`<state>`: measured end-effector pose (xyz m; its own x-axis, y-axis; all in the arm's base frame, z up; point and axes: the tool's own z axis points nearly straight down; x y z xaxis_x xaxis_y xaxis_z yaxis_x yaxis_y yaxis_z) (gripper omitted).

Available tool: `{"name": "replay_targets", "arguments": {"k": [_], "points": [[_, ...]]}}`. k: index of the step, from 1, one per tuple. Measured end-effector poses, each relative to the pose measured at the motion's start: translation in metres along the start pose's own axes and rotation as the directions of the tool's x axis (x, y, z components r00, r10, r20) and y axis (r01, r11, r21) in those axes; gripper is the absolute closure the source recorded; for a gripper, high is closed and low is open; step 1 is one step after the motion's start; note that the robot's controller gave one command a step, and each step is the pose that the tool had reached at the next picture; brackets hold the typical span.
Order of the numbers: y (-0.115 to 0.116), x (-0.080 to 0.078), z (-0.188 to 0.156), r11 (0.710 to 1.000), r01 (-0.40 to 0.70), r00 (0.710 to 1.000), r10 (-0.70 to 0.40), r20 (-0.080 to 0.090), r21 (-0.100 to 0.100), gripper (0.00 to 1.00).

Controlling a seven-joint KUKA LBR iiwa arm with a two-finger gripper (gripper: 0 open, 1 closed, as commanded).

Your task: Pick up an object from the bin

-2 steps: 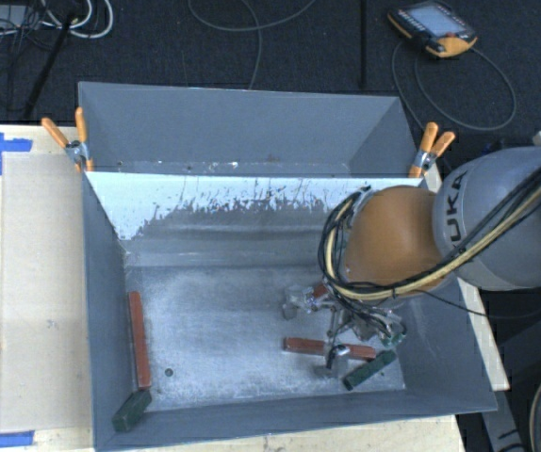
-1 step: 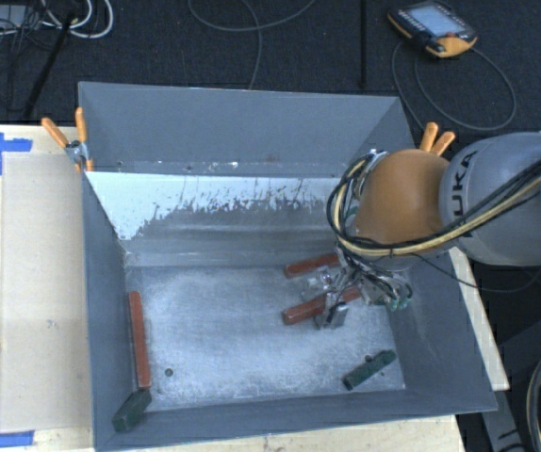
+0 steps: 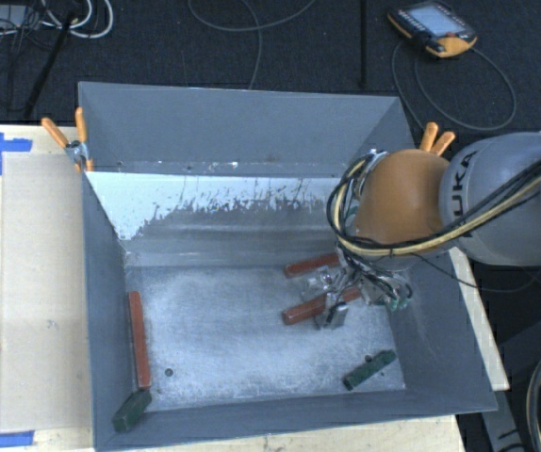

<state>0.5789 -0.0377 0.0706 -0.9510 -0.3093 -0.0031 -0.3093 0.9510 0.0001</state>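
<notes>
Grey metal bin (image 3: pixel 233 139), floor speckled white. Gripper (image 3: pixel 333 311) sits low at right-centre of the floor, directly over a short red-brown stick (image 3: pixel 297 314) lying slanted there; the stick's left end pokes out from under it. Spread or closed: cannot tell. Second red-brown stick (image 3: pixel 310 266) just behind. Dark green block (image 3: pixel 368 370) nearby, toward the front wall.

Reaching in from the right, with the grey arm (image 3: pixel 506 196) up behind the gripper (image 3: pixel 332 311). Orange cover (image 3: pixel 398 196) on the wrist just above the gripper, ringed by black and yellow cables (image 3: pixel 346 226) that loop down its near side. Gripper set low, pointing down and slightly leftward, away from the arm.
</notes>
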Motion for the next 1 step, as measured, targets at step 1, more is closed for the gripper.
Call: {"name": "replay_targets", "arguments": {"k": [1], "points": [[0.0048, -0.0164, -0.1293, 0.999, -0.050, 0.999, 0.050, -0.001, 0.000, 1.00]]}}
